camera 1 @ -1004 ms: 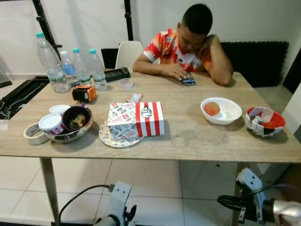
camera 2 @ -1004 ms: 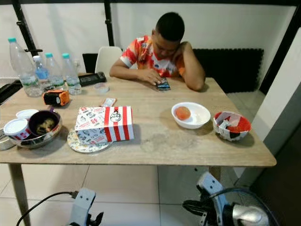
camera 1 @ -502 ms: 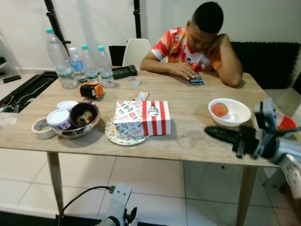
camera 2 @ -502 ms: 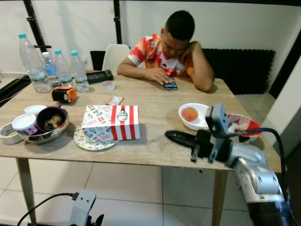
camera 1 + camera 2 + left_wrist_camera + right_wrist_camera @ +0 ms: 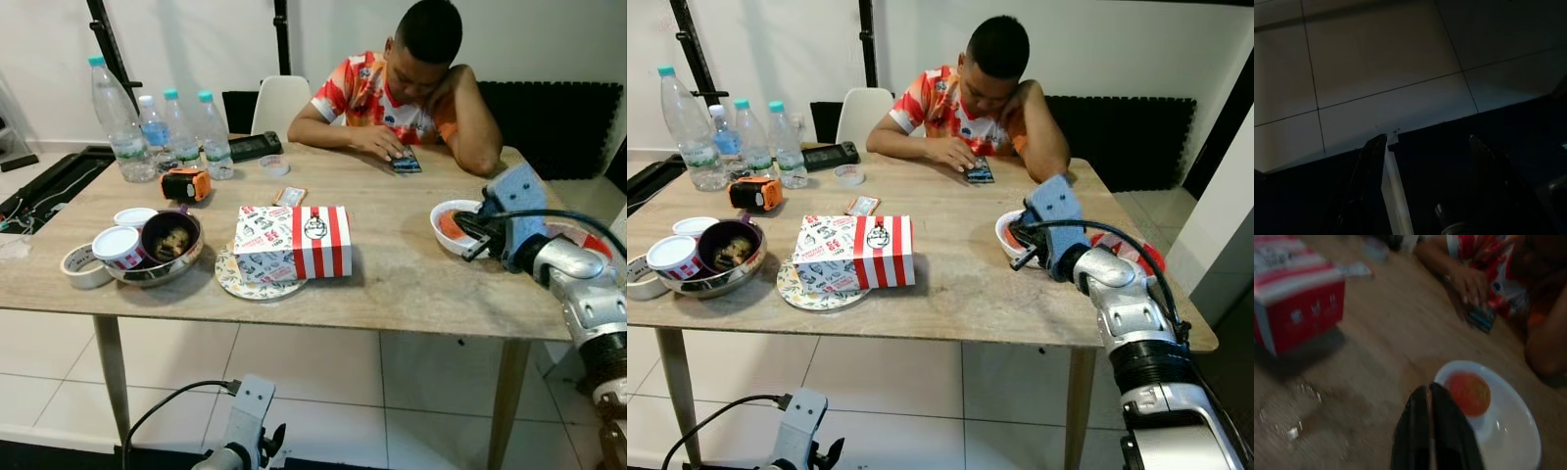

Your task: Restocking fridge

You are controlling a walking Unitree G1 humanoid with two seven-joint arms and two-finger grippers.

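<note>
The right arm reaches forward over the wooden table (image 5: pixel 392 284), elbow bent, bringing the right gripper (image 5: pixel 1431 396) just above the near rim of the white bowl (image 5: pixel 1508 431). Its two black fingers are pressed together, holding nothing. An orange-red fruit (image 5: pixel 1467 392) lies inside the bowl, just past the fingertips. The left gripper (image 5: pixel 1425 147) hangs low beneath the table over floor tiles, fingers spread apart. A person (image 5: pixel 402 83) sits at the table's far side from the bowl.

Wooden table (image 5: pixel 392 284) bears bottles (image 5: pixel 162 132), striped box (image 5: pixel 294 242), white bowl (image 5: pixel 1011 235)
</note>
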